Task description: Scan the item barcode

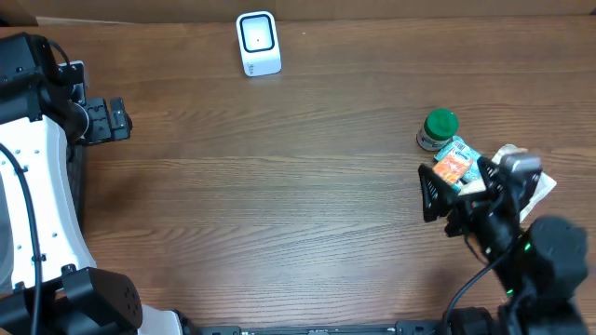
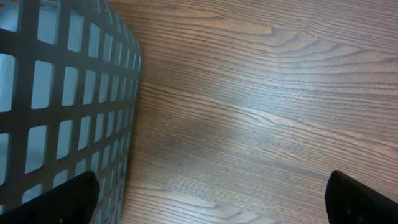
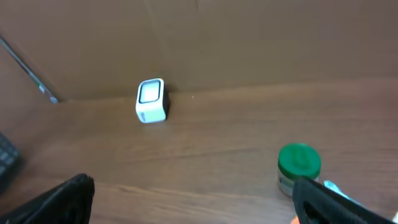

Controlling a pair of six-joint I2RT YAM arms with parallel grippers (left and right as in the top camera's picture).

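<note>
Resting just beside spread jaws of right gripper (image 1: pixel 427 194), orange packet (image 1: pixel 453 165).

Basket (image 2: pixel 62 106) cropped, orange packet (image 1: pixel 451 167) half hidden

No wording can be read anywhere. The orange-and-teal packet (image 1: pixel 454 164) shows a striped barcode patch, its print too small to read.

Left pincer (image 1: pixel 121 119) wide open, empty, at far left. Right pincer (image 1: pixel 426 194) wide open, pointing left.
</note>
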